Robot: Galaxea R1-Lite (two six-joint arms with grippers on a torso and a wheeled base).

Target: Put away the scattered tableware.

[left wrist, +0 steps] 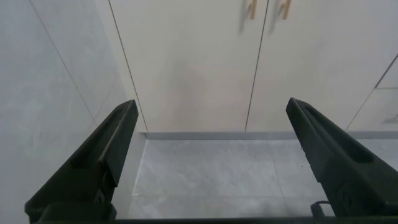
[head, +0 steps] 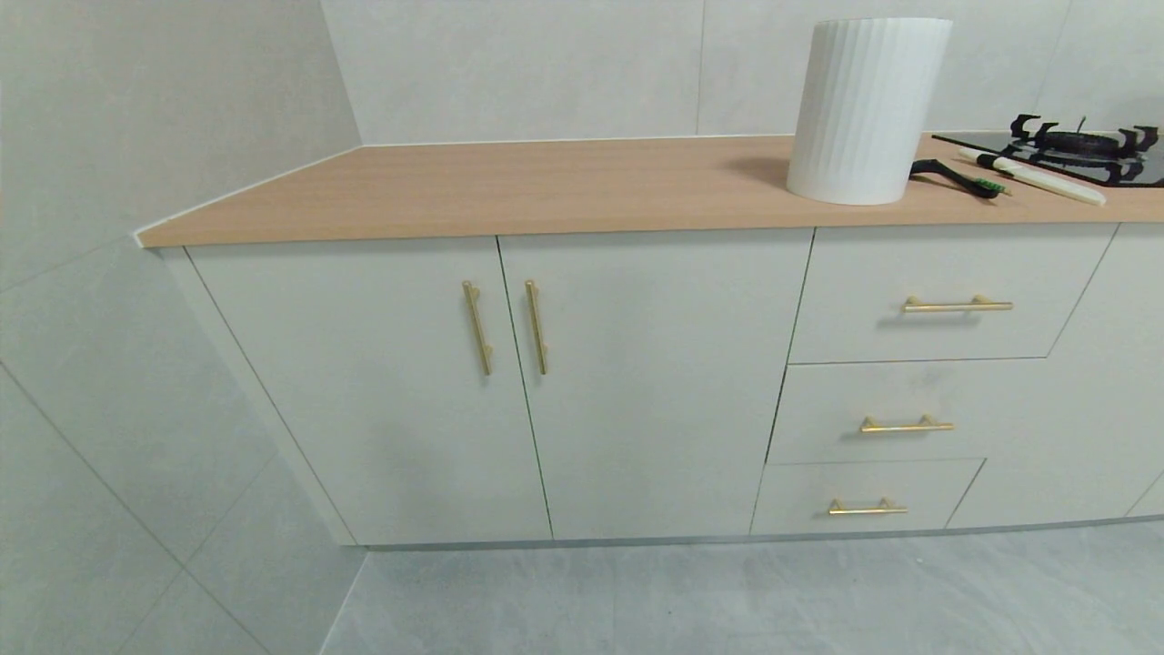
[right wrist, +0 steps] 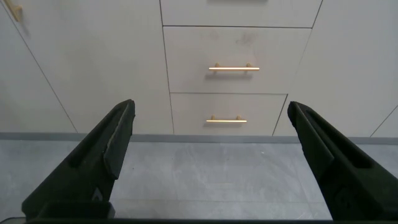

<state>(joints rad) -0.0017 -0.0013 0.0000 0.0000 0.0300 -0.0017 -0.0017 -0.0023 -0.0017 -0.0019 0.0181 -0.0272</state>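
On the wooden countertop (head: pixel 509 186) at the right lie a black-handled utensil (head: pixel 955 176) and a white-handled knife (head: pixel 1037 176), just beside a tall white ribbed container (head: pixel 864 109). My left gripper (left wrist: pixel 211 112) hangs low in front of the double cabinet doors (left wrist: pixel 249 62), open and holding nothing. My right gripper (right wrist: pixel 211 112) is also low, facing the lower drawers (right wrist: pixel 233 68), open and holding nothing.
A black gas hob (head: pixel 1082 146) sits at the countertop's far right. Below are two cabinet doors with gold handles (head: pixel 505 327) and three drawers with gold handles (head: pixel 955 306). A tiled wall (head: pixel 109 273) closes the left side. Grey floor (head: pixel 727 600) lies in front.
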